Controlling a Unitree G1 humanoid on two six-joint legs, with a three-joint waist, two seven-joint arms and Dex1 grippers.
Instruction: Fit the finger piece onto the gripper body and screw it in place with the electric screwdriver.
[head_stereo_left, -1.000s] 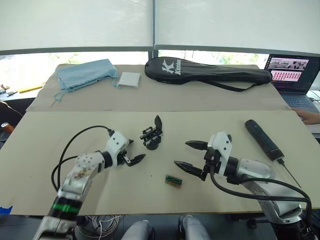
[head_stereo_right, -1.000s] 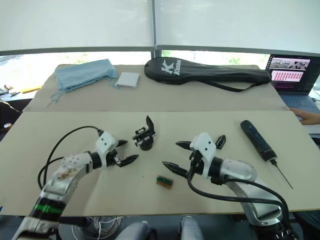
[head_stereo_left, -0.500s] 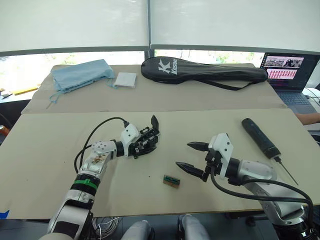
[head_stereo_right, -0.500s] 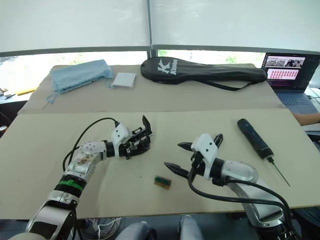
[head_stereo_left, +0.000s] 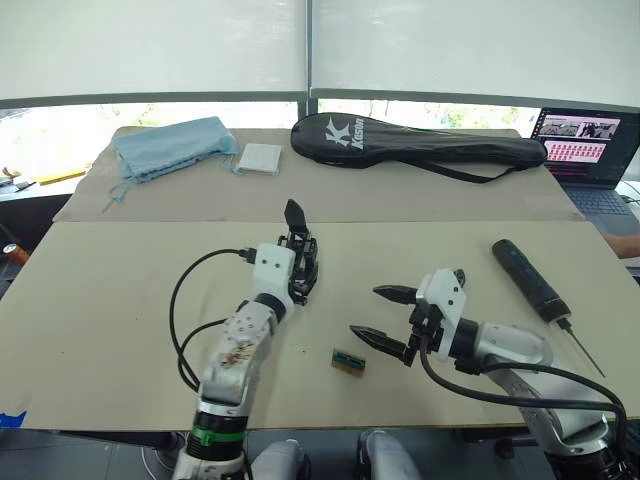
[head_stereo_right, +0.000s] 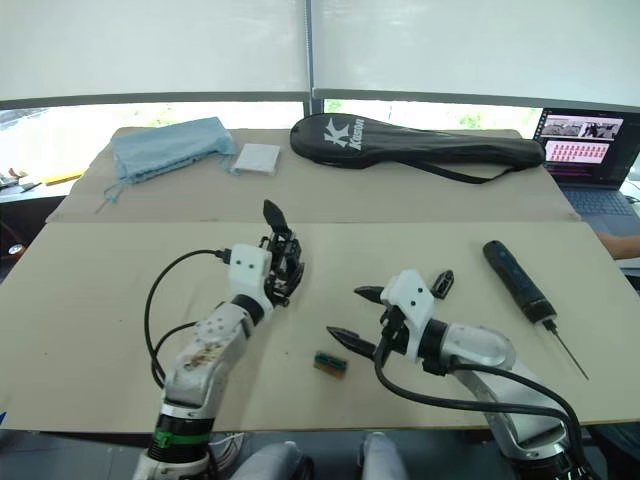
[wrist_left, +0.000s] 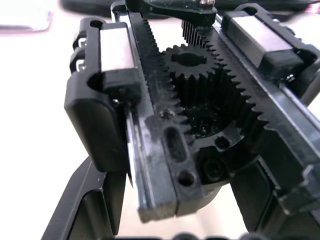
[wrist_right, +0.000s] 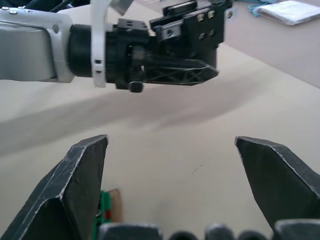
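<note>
Gripping the gripper body (head_stereo_left: 300, 262), the left jaws (head_stereo_left: 299, 275) pinch it just above the bench (head_stereo_left: 120, 290); its rack teeth and central gear sit between them in the left wrist view. The right jaws (head_stereo_left: 385, 318) hang spread wide with nothing between them. The finger piece (head_stereo_right: 442, 282) lies just behind them, the electric screwdriver (head_stereo_left: 530, 280) farther to their outer side. A small green-and-tan block (head_stereo_left: 347, 361) rests just in front of their tips.

One gripper body (head_stereo_left: 299, 262), one finger piece (head_stereo_right: 442, 282), one electric screwdriver (head_stereo_left: 529, 280), one laptop (head_stereo_left: 590, 150).
</note>
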